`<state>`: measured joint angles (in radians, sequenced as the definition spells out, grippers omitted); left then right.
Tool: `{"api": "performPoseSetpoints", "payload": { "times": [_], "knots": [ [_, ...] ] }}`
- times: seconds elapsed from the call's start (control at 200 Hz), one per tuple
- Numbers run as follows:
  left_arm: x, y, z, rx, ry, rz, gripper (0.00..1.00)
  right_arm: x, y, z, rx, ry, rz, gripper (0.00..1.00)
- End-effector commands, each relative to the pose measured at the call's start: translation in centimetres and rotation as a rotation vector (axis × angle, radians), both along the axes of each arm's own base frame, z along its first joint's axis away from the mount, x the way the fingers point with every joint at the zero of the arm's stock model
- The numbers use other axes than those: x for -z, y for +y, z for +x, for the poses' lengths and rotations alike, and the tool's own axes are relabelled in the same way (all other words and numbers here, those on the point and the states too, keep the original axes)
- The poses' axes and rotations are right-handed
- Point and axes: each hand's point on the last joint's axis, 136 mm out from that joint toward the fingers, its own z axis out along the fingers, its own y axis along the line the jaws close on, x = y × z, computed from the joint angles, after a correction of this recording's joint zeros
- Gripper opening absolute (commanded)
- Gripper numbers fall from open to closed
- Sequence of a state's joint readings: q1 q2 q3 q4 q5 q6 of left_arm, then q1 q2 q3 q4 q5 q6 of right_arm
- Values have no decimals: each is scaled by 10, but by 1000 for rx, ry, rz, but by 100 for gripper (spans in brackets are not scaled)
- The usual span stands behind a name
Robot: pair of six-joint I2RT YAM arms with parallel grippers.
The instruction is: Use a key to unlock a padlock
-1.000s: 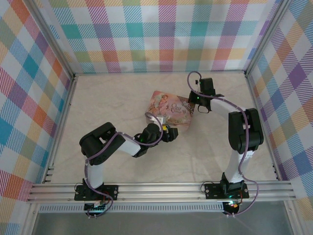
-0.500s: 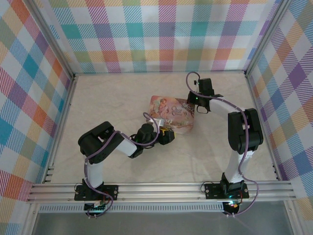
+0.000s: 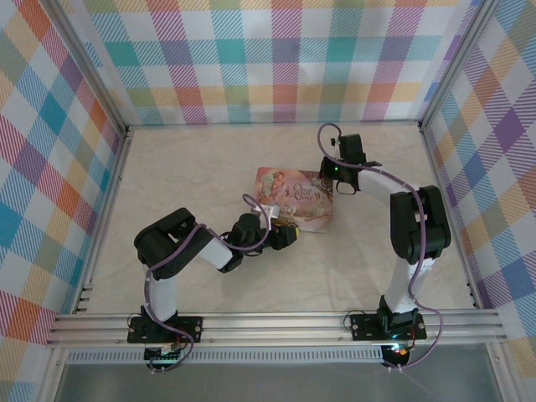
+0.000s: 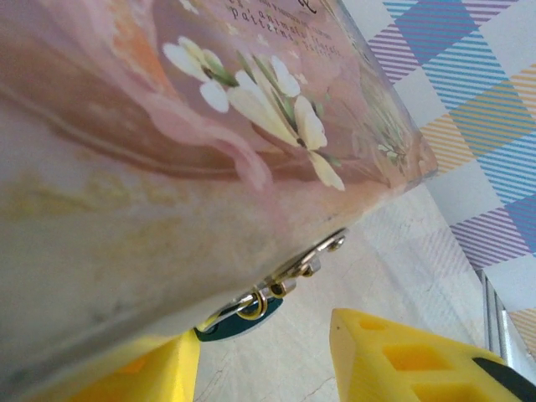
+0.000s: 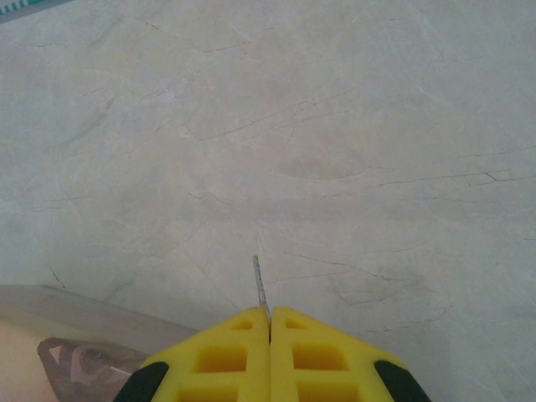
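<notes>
Starting at L: reaching low across the counter w/ L arm, resting L end effector tight against near edge of a pink illustrated book tilted up approx. mid-counter. Holding yellow fingers spread in L wrist view, i.e. end effector open, clamping nothing. Framing the padlock in that gap: small silver-and-brass thing hanging off the book's edge by its clasp, sitting just above the counter, touching neither finger as far as visible. Showing a teal bit right under the padlock, can't tell what. Tucking one finger partly behind the book's edge.

Further R: arching R arm up and over from its base, holding the wrist near far R corner of the book. Keeping R end effector fully closed in R wrist view, pinching a thin metal blade, prob. the key, w/ tip poking out past the fingertips. Pointing key at bare counter, well apart from the padlock, which is hanging across the book at its near edge. Catching a corner of the book at bottom L of R wrist view.
</notes>
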<state>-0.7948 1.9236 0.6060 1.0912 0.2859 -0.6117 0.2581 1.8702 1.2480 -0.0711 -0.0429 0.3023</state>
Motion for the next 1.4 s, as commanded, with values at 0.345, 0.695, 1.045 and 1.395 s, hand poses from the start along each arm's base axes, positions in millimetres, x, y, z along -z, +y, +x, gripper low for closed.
{"api": "performPoseSetpoints", "payload": {
  "times": [0.345, 0.695, 1.045, 1.395],
  "knots": [
    [-17, 14, 9, -93, -68, -29, 66, 5, 13, -32, -56, 88, 3, 0],
    [-11, 14, 13, -103, -78, 6, 74, -31, 7, -24, -34, 23, -16, 0],
    [10, 19, 26, -179, -64, 95, 77, -26, 7, -29, -31, 39, -6, 0],
    [-8, 21, 17, -134, -93, 91, 76, -51, -34, -31, 102, 23, -93, 0]
  ]
}}
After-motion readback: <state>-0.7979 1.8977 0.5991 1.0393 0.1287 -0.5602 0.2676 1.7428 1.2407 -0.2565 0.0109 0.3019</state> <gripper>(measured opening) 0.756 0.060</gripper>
